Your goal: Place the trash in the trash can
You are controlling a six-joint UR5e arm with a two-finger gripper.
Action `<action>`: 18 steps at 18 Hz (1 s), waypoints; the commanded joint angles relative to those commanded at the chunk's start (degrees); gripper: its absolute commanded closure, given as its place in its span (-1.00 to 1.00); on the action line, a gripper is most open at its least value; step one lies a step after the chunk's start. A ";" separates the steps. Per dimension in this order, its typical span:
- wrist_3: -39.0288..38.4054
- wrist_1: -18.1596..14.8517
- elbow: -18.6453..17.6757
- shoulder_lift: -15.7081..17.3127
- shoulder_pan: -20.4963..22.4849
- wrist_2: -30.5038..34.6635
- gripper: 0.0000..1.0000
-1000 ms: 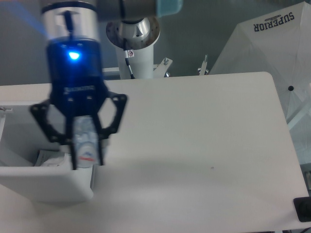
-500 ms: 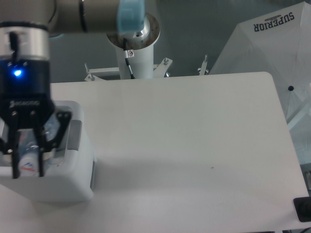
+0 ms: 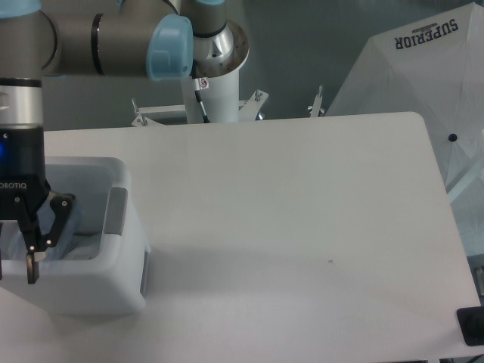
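Gripper (image 3: 17, 253) is hanging over the bin (image 3: 113, 291), partly cut off by the frame edge; I cannot tell its finger state. Bottle is partly showing, probably lying inside. Next: lifting clear.

Grey arm (image 3: 98, 34), light-blue joint caps

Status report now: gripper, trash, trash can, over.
Two-finger gripper above white boxy plastic trash can, partly out of frame, nothing seen between visible finger. Bottle partly visible. White table shows no trash.
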 joint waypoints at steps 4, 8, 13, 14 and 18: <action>0.17 0.09 -1.14 0.09 1.31 0.44 -1.00; 1.76 0.09 -0.62 0.88 8.95 0.17 -1.00; 11.83 -0.44 -2.19 0.97 16.52 0.52 -1.00; 14.04 -0.53 -3.07 1.14 17.31 0.70 -1.00; 15.99 -0.70 -5.45 2.02 21.00 0.61 -1.00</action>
